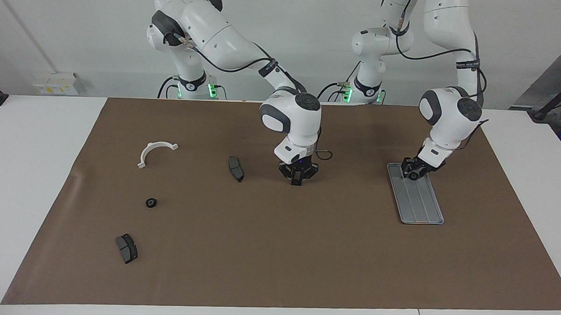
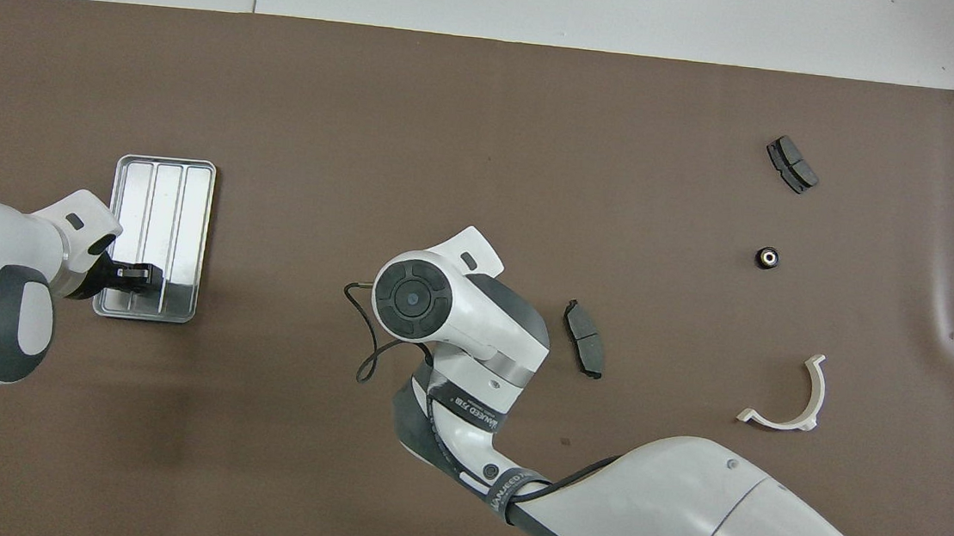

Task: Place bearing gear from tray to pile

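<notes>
The tray (image 1: 416, 199) lies with its long axis running away from the robots, its robot-side end under the left gripper (image 1: 413, 174). That gripper's fingers are closing around a small black bearing gear (image 1: 414, 175) just over the tray (whether they touch it, I cannot tell). The right gripper (image 1: 297, 179) is closed on a second gear at mid-mat, beside a brake pad (image 1: 236, 168).
</notes>
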### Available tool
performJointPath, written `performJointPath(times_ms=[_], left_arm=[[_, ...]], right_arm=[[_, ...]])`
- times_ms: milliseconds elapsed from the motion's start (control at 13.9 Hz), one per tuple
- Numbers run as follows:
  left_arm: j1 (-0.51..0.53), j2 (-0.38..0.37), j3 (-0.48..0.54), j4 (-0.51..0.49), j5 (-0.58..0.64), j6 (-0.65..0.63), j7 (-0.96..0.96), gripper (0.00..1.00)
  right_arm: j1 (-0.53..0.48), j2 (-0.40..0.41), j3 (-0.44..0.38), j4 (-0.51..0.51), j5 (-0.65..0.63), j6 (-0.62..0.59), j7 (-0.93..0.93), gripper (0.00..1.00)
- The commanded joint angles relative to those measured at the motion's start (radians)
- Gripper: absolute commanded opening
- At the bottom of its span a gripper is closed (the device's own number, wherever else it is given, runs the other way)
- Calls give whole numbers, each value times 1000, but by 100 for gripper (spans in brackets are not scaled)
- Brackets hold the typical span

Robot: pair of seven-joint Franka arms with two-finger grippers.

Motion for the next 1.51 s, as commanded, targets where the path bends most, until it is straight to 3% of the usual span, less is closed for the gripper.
performJointPath(times_ms=[0, 144, 431, 574, 718, 1077, 1220, 1435], left_arm=[[6, -15, -5, -28, -7, 32, -9, 51], [6, -15, -5, -28, -7, 32, -9, 39], [6, -12, -5, -19, -7, 31, -9, 18], [-4, -3, -5, 8, -7, 20, -31, 10], [-46, 28, -8, 83, -7, 0, -134, 10], [-272, 69, -8, 200, -7, -32, -478, 10], [-392, 69, -8, 208, -7, -29, -616, 10], [-542, 71, -8, 206, -7, -17, -696, 12]], right_arm=[[-25, 6, 14, 4, 4, 3, 1, 0], [-35, -15, 12, 25, 51, -9, -2, 0], [-117, -151, 0, 10, 64, -84, -24, 0], [-168, -193, -32, 10, 99, -115, -157, 0], [-168, -213, -154, 10, 206, -99, -335, 0], [-170, -206, -391, 3, 451, -27, -734, 0], [-173, -195, -458, -37, 533, 41, -862, 0], [-174, -161, -495, -53, 602, 61, -933, 0]])
